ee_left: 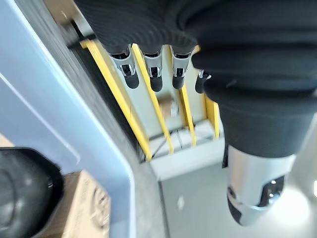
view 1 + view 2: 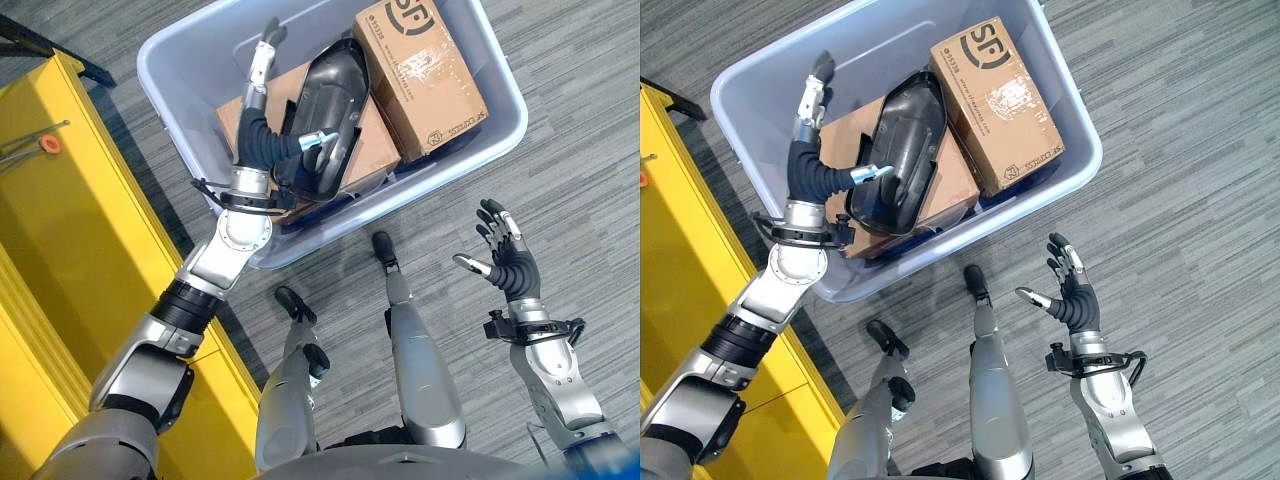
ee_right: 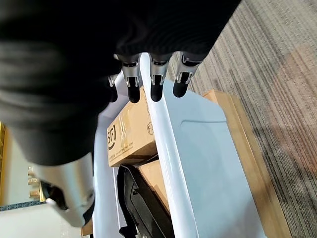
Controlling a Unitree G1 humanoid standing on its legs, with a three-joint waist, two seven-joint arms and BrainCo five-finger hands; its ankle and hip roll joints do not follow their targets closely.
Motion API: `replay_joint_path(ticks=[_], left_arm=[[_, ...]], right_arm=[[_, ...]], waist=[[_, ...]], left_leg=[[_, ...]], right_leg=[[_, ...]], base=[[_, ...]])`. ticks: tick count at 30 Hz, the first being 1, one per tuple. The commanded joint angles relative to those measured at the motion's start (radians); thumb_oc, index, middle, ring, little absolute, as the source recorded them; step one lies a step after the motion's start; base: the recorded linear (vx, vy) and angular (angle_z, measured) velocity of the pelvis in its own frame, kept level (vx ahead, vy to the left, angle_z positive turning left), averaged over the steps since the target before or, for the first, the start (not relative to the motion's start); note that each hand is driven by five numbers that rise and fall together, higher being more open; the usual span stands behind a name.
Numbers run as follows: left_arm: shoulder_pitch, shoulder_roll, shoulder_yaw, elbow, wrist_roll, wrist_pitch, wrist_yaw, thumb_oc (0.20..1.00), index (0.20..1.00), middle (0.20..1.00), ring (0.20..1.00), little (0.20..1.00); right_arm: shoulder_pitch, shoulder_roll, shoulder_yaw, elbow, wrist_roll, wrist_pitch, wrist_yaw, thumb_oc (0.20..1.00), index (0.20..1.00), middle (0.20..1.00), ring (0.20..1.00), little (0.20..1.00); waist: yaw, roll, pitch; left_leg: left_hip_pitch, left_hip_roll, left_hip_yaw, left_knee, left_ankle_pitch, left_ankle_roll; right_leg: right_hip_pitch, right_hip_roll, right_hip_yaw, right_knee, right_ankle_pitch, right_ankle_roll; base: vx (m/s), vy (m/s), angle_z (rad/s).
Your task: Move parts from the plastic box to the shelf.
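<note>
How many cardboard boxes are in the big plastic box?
2: one cardboard box at the plastic box's right side, another lying under the black part. More may be hidden underneath.

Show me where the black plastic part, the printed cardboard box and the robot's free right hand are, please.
black plastic part (image 2: 902, 150): right eye view, on its glossy curved shell.
printed cardboard box (image 2: 998, 103): right eye view, on its taped top face.
right hand (image 2: 510, 262): left eye view, on the palm, fingers spread above the carpet.

A cardboard box on the grey striped carpet floor (image 2: 580, 170) carries the pale plastic box (image 2: 500, 125); the yellow shelf (image 2: 60, 250) stands on the carpet just beside the box.
</note>
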Motion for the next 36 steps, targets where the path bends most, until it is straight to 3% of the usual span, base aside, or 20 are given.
replay_joint_path(ticks=[1, 8, 12, 16, 30, 36], left_arm=[[-0.065, 0.029, 0.054, -0.015, 0.005, -0.073, 0.060, 1.000, 1.000, 1.000, 1.000, 1.000], [-0.032, -0.051, 0.067, 0.038, 0.028, -0.033, 0.121, 1.000, 1.000, 1.000, 1.000, 1.000], [-0.034, -0.052, 0.070, 0.083, 0.063, -0.009, 0.147, 1.000, 1.000, 1.000, 1.000, 1.000], [-0.057, -0.034, 0.077, 0.228, 0.130, 0.056, 0.189, 1.000, 1.000, 1.000, 1.000, 1.000], [-0.126, -0.011, 0.069, 0.486, 0.135, 0.119, 0.224, 1.000, 1.000, 1.000, 1.000, 1.000], [-0.225, -0.012, 0.001, 0.667, 0.125, 0.153, 0.218, 1.000, 1.000, 1.000, 1.000, 1.000]], right_arm=[[0.034, 0.009, -0.052, -0.064, 0.012, -0.057, -0.024, 1.000, 1.000, 1.000, 1.000, 1.000], [0.018, 0.000, -0.032, -0.068, 0.016, -0.052, -0.041, 1.000, 1.000, 1.000, 1.000, 1.000], [0.011, 0.001, -0.026, -0.065, 0.017, -0.051, -0.045, 1.000, 1.000, 1.000, 1.000, 1.000], [0.006, -0.005, -0.018, -0.061, 0.017, -0.056, -0.053, 1.000, 1.000, 1.000, 1.000, 1.000], [0.011, -0.017, -0.006, -0.046, 0.021, -0.058, -0.060, 1.000, 1.000, 1.000, 1.000, 1.000], [0.010, -0.035, 0.008, -0.043, 0.025, -0.062, -0.059, 1.000, 1.000, 1.000, 1.000, 1.000]], waist=[[-0.024, -0.019, -0.003], [-0.021, -0.032, 0.003], [-0.020, -0.034, 0.005], [-0.022, -0.037, 0.008], [-0.030, -0.042, 0.014], [-0.044, -0.044, 0.018]], left_leg=[[0.125, 0.086, -0.046, 0.044, -0.036, -0.119], [0.125, 0.088, -0.049, 0.049, -0.037, -0.115], [0.126, 0.088, -0.049, 0.049, -0.037, -0.115], [0.127, 0.089, -0.045, 0.047, -0.037, -0.115], [0.112, 0.090, -0.040, 0.056, -0.035, -0.116], [0.100, 0.090, -0.035, 0.065, -0.037, -0.116]], right_leg=[[0.039, -0.078, -0.040, 0.082, -0.034, 0.093], [0.042, -0.077, -0.042, 0.083, -0.032, 0.091], [0.041, -0.077, -0.041, 0.084, -0.031, 0.090], [0.035, -0.074, -0.038, 0.084, -0.030, 0.089], [0.014, -0.069, -0.037, 0.098, -0.032, 0.083], [-0.008, -0.064, -0.025, 0.107, -0.031, 0.081]], base=[[0.00, -0.005, 0.06], [0.00, 0.000, 0.00], [0.00, 0.000, 0.00], [0.00, 0.000, 0.00], [0.00, 0.000, 0.00], [0.00, 0.000, -0.02]])
